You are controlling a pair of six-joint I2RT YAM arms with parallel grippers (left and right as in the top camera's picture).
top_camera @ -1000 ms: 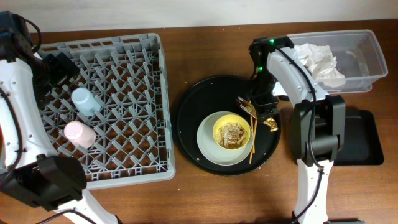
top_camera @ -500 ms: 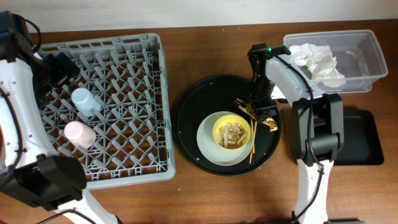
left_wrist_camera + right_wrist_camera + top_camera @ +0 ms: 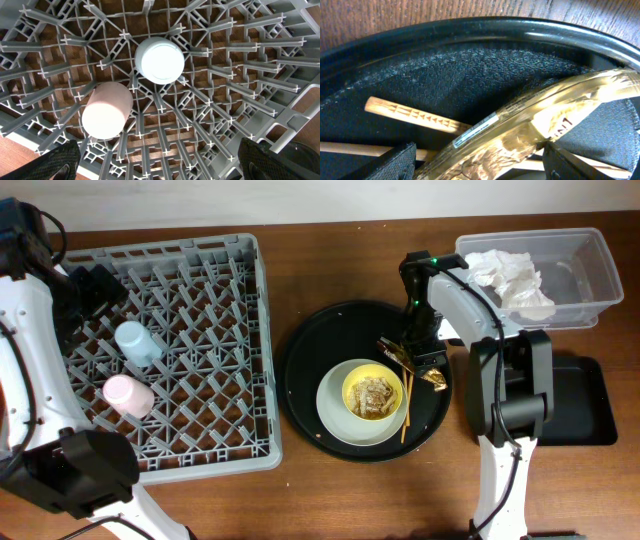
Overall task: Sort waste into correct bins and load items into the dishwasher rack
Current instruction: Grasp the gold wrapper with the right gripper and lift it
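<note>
The shiny gold-brown wrapper [image 3: 408, 357] lies at the right side of the large round black tray [image 3: 310, 370]. My right gripper [image 3: 419, 348] is low over it. In the right wrist view the wrapper [image 3: 530, 125] sits between my open fingers [image 3: 395, 162], touching the right one, on top of the wooden chopsticks [image 3: 415, 116]. The yellow bowl [image 3: 352, 392] holds tan food scraps [image 3: 375, 395] and stands on the pale plate [image 3: 335, 415]. My left gripper [image 3: 98, 288] is open and empty over the dishwasher rack [image 3: 200, 430], above the blue cup [image 3: 159, 60] and pink cup [image 3: 106, 111].
The clear tub [image 3: 590, 270] at the back right holds crumpled white napkins [image 3: 515, 280]. The flat black tray [image 3: 585, 405] lies at the right, behind my right arm's base. The chopsticks [image 3: 405, 405] lean across the plate's right edge.
My right gripper has moved a little down and left onto the wrapper. The left arm and the cups have not moved.
</note>
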